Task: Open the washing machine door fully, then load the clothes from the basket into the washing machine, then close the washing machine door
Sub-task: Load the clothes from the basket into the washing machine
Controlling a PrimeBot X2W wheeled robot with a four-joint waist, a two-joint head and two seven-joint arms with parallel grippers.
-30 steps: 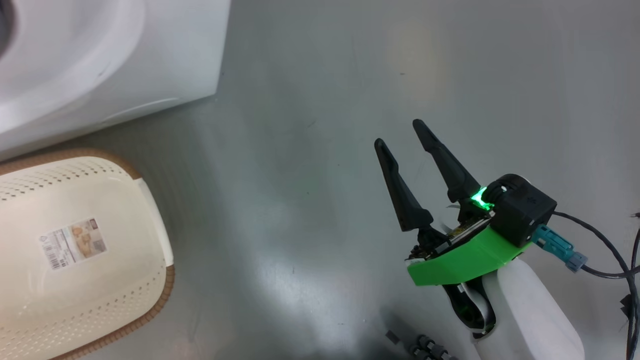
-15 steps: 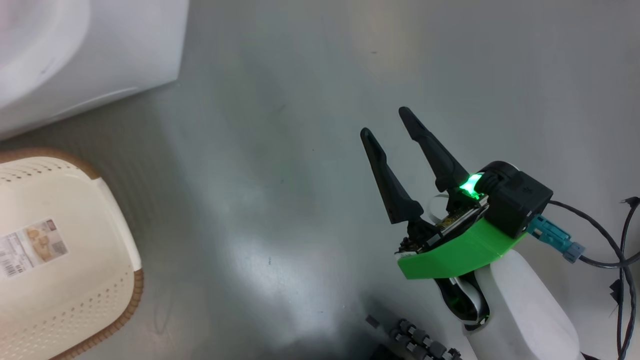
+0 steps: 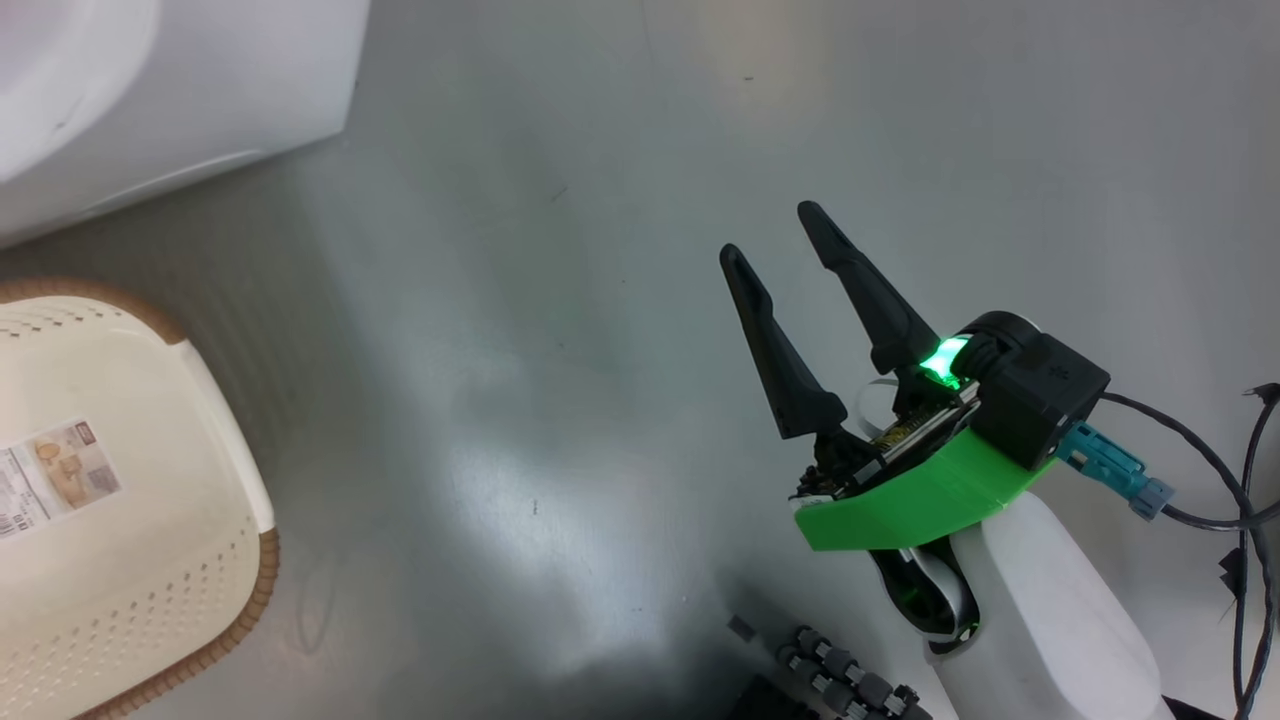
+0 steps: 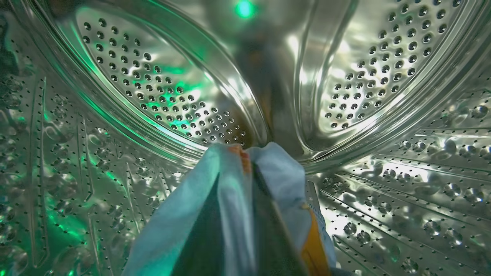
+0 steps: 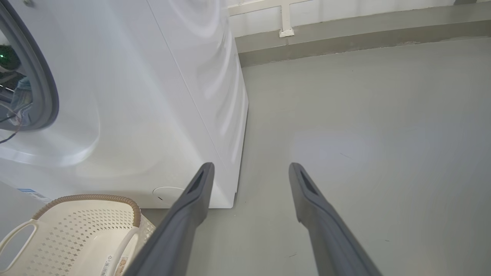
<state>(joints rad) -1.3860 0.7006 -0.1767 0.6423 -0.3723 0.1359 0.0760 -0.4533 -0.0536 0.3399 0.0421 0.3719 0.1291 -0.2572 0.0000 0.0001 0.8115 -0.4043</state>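
Clothes: one light-blue garment with orange print is pinched in the closed jaws of the left gripper. It is draped over both fingers and bunches up past their tips. Those jaws sit inside the perforated steel drum of the washing machine, and the drum's back wall lies ahead of the fingertips. I cannot tell whether any other garment lies beneath them.

The right gripper hangs over the grey floor with its two dark fingers spread wide and nothing between them. From these jaws the one basket lies well apart to their left, with a single label sticker on it. In the right wrist view the basket's two pale handles show, just left of the left finger. The one washing machine stands ahead and to the left of the right jaws. Its grey gasket rings the opening, and its round filter cap sits just beside the left fingertip.
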